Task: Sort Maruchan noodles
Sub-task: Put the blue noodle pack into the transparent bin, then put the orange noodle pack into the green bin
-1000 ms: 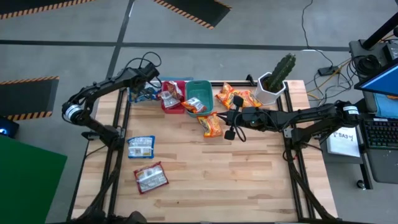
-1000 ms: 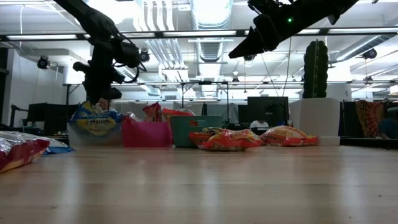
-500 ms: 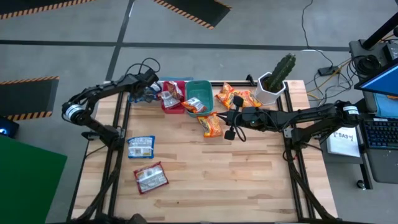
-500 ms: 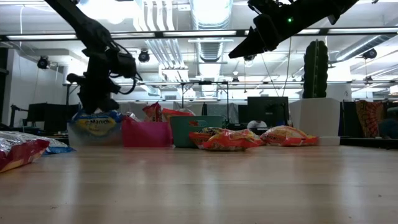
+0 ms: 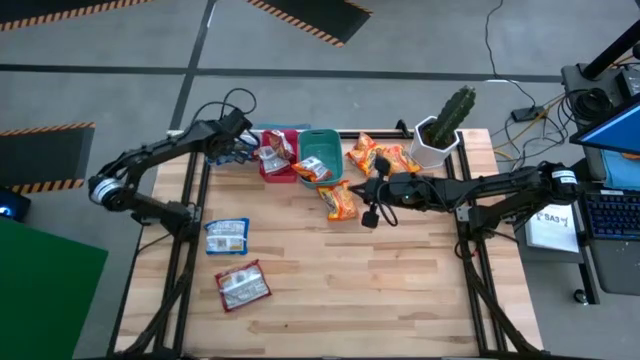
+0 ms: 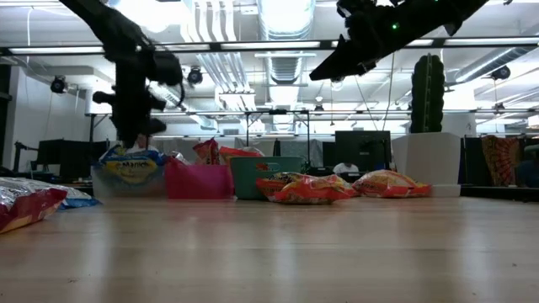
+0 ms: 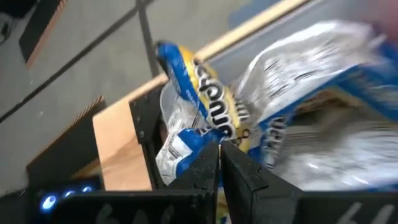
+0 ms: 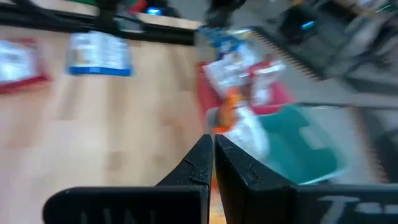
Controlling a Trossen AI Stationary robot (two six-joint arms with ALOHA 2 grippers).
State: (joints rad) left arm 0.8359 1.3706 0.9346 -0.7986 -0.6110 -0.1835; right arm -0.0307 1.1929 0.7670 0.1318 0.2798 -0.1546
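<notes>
Blue Maruchan packets [image 5: 222, 150] fill the clear bin [image 6: 109, 181] at the table's far left. My left gripper [image 7: 219, 152] hovers shut just over them, pointing steeply down. Red-trimmed packets sit in the red bin [image 5: 268, 170], and an orange one lies in the teal bin [image 5: 330, 140]. Orange packets [image 5: 340, 201] lie loose on the table beside the bins. My right gripper [image 5: 364, 188] hangs shut high above them, holding nothing. A blue packet [image 5: 227, 236] and a red packet [image 5: 243, 286] lie flat near the left edge. My left gripper's shut fingertips [image 7: 211, 163] stand right at the crumpled end of a blue packet [image 7: 186, 134] in the clear bin, coming at it from above on a slant. Whether they touch it I cannot tell.
A cactus in a white pot [image 5: 440, 135] stands at the far right corner, with more orange packets [image 5: 382, 157] lying next to it. The near half of the wooden table [image 5: 380, 290] holds nothing but the two packets at its left.
My left gripper has dipped toward the blue packets in the clear bin, then come back up a little, shifting slightly toward the table's left edge and tipping further. It has stayed shut throughout.
</notes>
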